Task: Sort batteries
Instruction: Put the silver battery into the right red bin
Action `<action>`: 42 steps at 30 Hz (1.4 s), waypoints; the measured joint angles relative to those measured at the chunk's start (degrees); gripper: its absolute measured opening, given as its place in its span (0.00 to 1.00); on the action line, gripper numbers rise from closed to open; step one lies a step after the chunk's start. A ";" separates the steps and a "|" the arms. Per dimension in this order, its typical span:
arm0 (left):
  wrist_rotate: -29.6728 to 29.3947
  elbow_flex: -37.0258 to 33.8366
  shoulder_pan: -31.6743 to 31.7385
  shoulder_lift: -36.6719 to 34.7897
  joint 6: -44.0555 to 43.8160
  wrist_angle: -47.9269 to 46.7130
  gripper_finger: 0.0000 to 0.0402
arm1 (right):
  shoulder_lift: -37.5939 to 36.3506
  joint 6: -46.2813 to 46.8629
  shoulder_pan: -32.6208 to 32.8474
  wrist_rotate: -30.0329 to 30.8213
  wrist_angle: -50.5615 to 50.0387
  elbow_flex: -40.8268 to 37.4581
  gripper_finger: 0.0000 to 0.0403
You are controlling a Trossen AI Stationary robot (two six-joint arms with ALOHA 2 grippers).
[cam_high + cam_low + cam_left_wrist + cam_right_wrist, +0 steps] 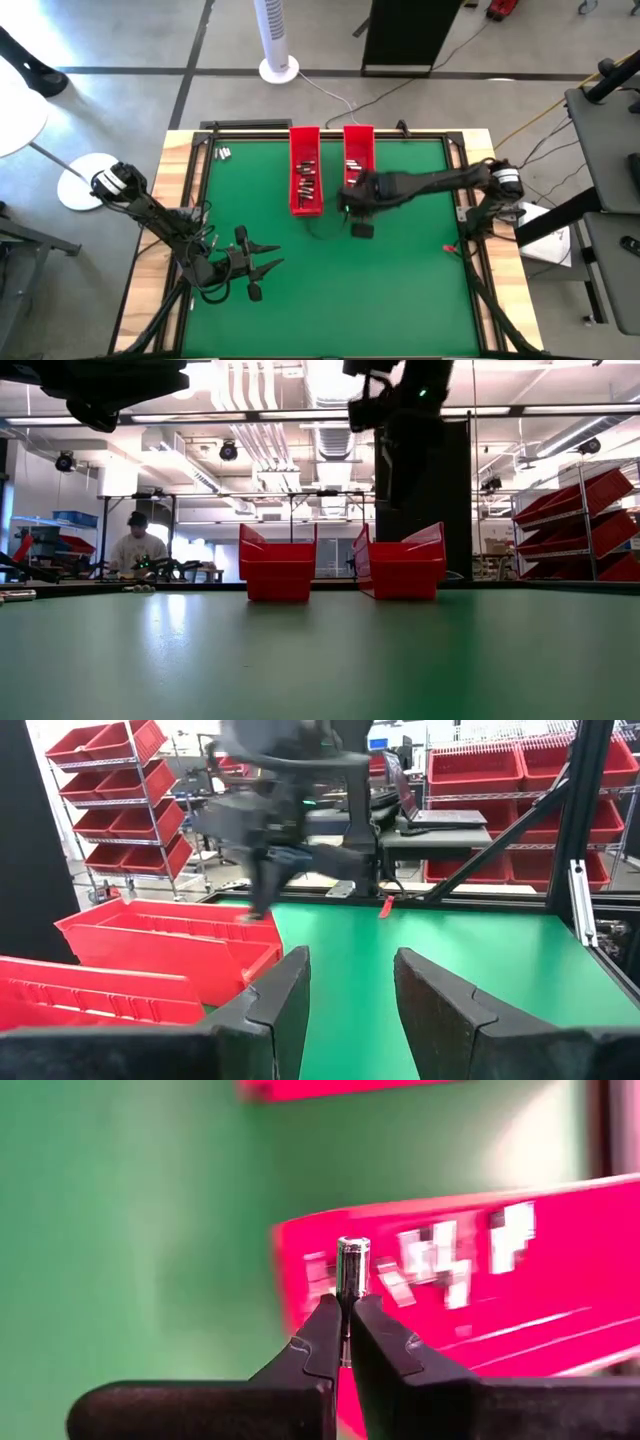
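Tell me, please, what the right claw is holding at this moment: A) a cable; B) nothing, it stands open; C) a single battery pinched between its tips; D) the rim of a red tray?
C: in the right wrist view the right claw is shut on one small silvery battery standing up between its tips, with a red tray behind it.

The battery point(352, 1266) pinched in the right gripper point(345, 1320) looks like polished metal, bright and glossy. The gripper's fingers point(385, 1342) are dark, matt and faintly grainy. Both red trays point(277, 569) point(402, 564) look like smooth, slightly shiny plastic. The table's green surface point(400, 290) is matt with a soft sheen, edged in pale bare wood point(176, 185).
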 joint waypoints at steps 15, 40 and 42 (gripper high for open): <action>-1.89 -0.04 -0.02 -0.02 -1.27 -2.16 0.32 | 9.74 -23.20 -19.89 -1.60 4.44 0.63 0.03; -2.90 1.08 0.00 -0.02 -1.35 -2.66 0.32 | 15.78 -33.16 -27.58 -7.21 10.36 0.50 0.09; -2.93 1.93 0.00 -0.02 -0.79 -2.75 0.32 | 15.24 -33.01 -27.56 -6.99 10.32 0.46 0.14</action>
